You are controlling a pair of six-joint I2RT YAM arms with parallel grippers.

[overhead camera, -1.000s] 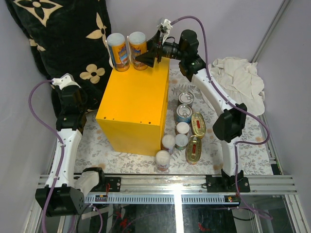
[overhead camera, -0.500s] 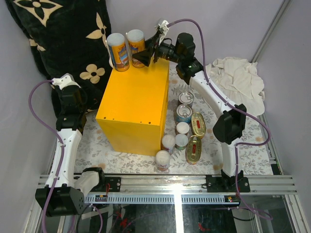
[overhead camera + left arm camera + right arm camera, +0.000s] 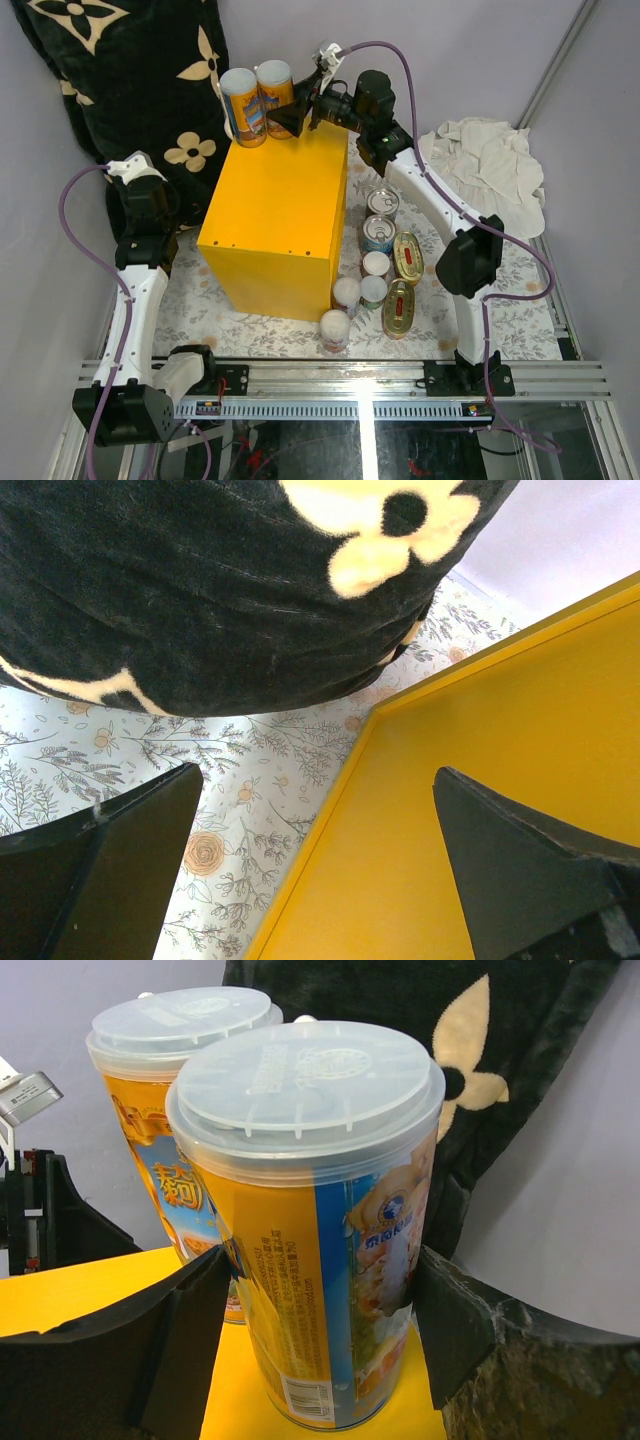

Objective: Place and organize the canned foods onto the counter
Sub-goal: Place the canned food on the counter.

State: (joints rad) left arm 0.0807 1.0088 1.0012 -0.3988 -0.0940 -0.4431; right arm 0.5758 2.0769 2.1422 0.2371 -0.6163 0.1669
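We've got our right pincer point(image 3: 284, 120) pinching the second tall can point(image 3: 310, 1210) upright at the counter's point(image 3: 280, 210) far edge beside the first can point(image 3: 243, 105), left pincer point(image 3: 315, 780) spread idle, roughly eight tins point(image 3: 378, 240) waiting below.

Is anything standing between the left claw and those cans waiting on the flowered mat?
Yes. The yellow box stands squarely between the left gripper and the cans on the mat, which sit along the box's other side.
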